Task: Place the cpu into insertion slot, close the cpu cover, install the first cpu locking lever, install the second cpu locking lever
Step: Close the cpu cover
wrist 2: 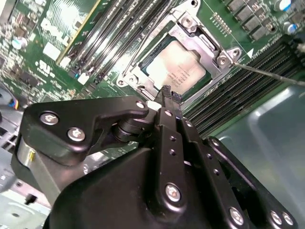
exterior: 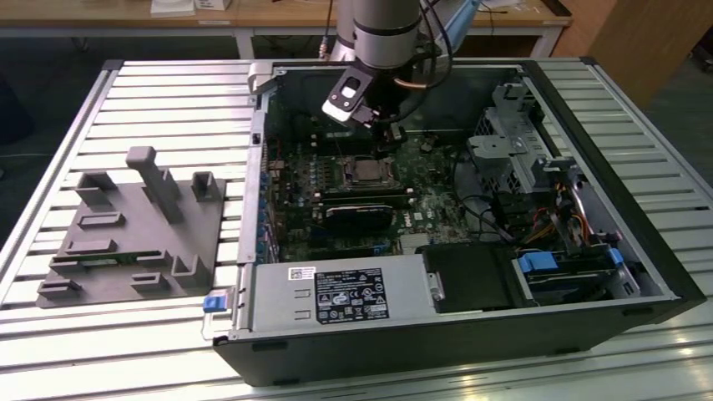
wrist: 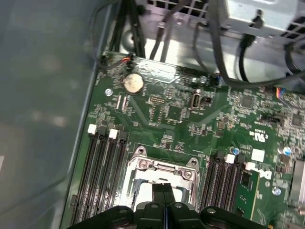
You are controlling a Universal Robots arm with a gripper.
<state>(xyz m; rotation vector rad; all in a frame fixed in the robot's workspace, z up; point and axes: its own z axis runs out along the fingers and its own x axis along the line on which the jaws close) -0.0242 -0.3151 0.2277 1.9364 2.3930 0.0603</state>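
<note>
The cpu [wrist 2: 177, 67] lies flat in the insertion slot [exterior: 362, 171] on the green motherboard, its dull silver top showing through the window of the cpu cover [wrist 2: 205, 40]. The cover is down over it. A thin metal locking lever [wrist 2: 267, 74] runs from the socket's corner out over the memory slots. My gripper [wrist 2: 169, 93] is shut with nothing between its fingers. Its tips hover just above the socket's edge and touch nothing I can see. In the first wrist view my gripper [wrist: 164, 187] sits over the cover [wrist: 159, 167]. In the exterior view my gripper [exterior: 388, 138] hangs just behind the socket.
The open computer case [exterior: 624, 251] lies on a slatted table. Inside are a grey labelled power-supply box [exterior: 334, 296], a black graphics card [exterior: 359, 209], a drive cage [exterior: 507, 142] and cables [wrist: 228, 57]. A grey parts fixture [exterior: 134, 234] stands at the exterior view's left.
</note>
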